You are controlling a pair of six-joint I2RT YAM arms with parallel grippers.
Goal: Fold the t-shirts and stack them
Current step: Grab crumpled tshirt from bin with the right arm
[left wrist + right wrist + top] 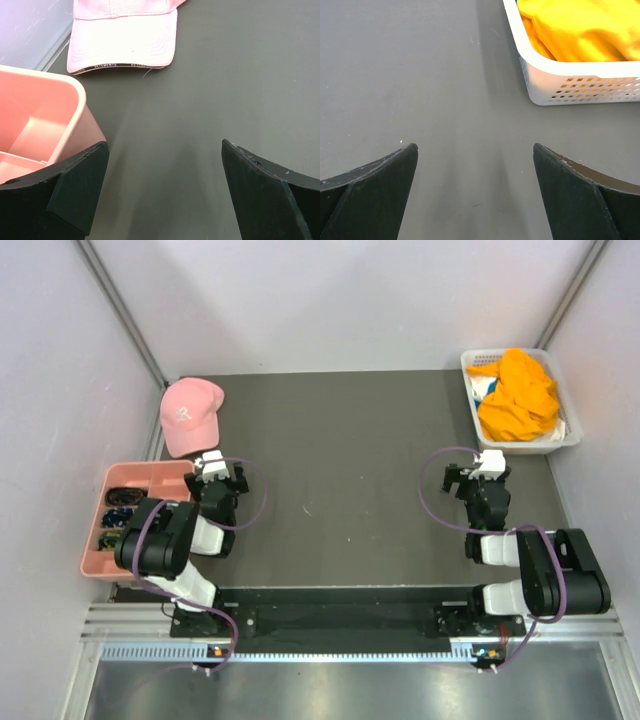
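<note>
Shirts lie heaped in the white basket (471,363), which sits at the far right corner of the dark table (340,455). The orange-yellow t-shirt (517,392) is crumpled on top and fills most of the basket. A scrap of teal-blue cloth (487,393) peeks out beneath it at the basket's left wall. No shirt lies outside the basket.

The right gripper (474,150) hangs over bare tabletop near the basket, on its near-left side and apart from it. Its fingers are spread wide with nothing between them, and the basket's slotted wall shows at the upper right of its wrist view.

The left gripper (164,150) is well apart from the basket, across the table toward the left side. Its fingers are also spread wide and empty over the tabletop.

A pink baseball cap (190,415) rests on the table far to the left of the basket, its brim toward the left gripper. A pink divided tray (98,540) stands farther still from the basket, at the table's left edge. Its rounded corner sits just beside the left gripper's left finger (82,187), and small dark items lie in its compartments, too small to make out
</note>
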